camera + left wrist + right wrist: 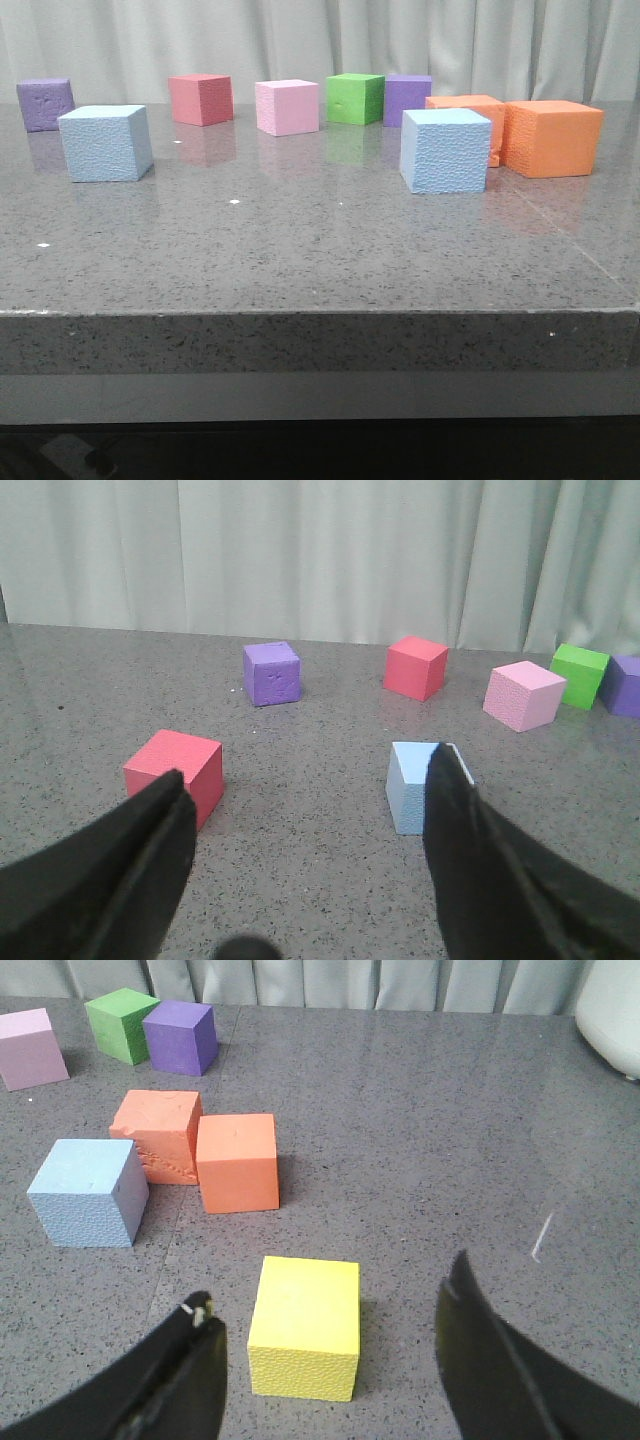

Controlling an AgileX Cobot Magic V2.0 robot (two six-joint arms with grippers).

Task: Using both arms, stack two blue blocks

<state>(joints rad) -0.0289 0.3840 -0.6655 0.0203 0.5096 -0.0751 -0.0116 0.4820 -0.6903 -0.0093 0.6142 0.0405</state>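
Observation:
Two pale blue blocks stand apart on the grey table: one at the left [105,143], one right of centre [445,150]. Neither gripper shows in the front view. In the left wrist view my left gripper [308,780] is open and empty; the left blue block [408,785] stands ahead, partly hidden behind one finger [470,840]. In the right wrist view my right gripper [330,1300] is open and empty; the right blue block [88,1192] stands farther ahead, off to one side.
A yellow cube [305,1325] stands between the right fingers, untouched. Two orange cubes [552,137] crowd the right blue block. Purple [45,103], red [201,98], pink [287,106], green [355,98] and purple [408,98] cubes line the back. A red cube [175,773] stands by the left finger.

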